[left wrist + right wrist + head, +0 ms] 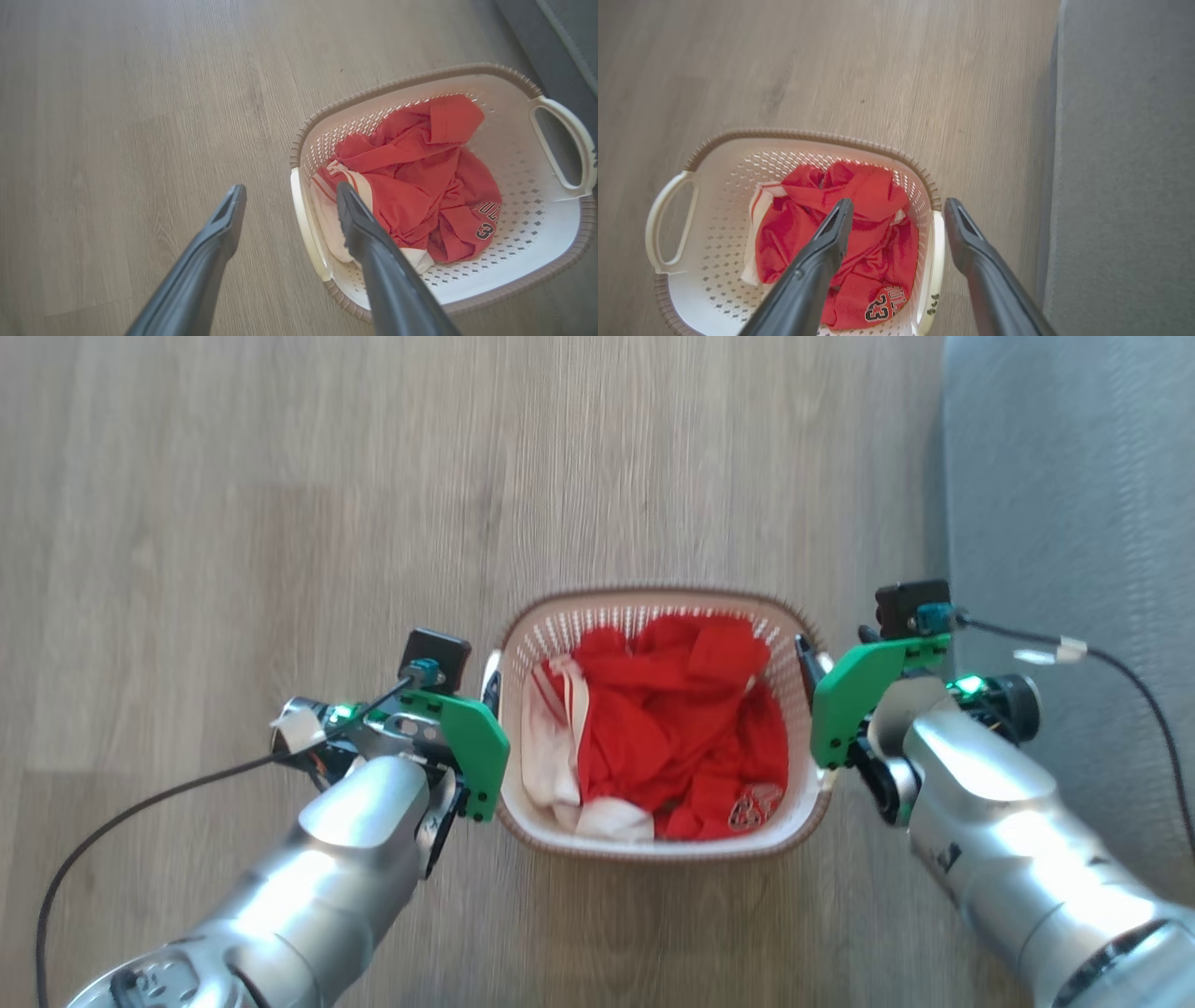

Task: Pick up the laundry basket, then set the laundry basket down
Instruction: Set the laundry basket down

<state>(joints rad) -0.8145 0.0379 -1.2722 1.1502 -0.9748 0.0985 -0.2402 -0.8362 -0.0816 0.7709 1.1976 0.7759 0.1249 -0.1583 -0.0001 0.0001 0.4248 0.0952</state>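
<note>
The laundry basket (653, 593) is white and perforated with a brown rim, and sits on the wood floor holding red and white clothes (681, 728). My left gripper (493, 695) is at its left handle and my right gripper (808, 665) at its right handle. In the left wrist view the left gripper (289, 191) is open, one finger over the clothes and one outside, straddling the near white handle (304, 228) of the basket (420, 77). In the right wrist view the right gripper (899, 205) is open the same way across its handle (936, 252) of the basket (808, 135).
A grey upholstered piece (1064, 523) runs along the right, close behind my right arm. Wood floor (280, 523) stretches to the left and ahead. Black cables (159, 798) trail from both wrists.
</note>
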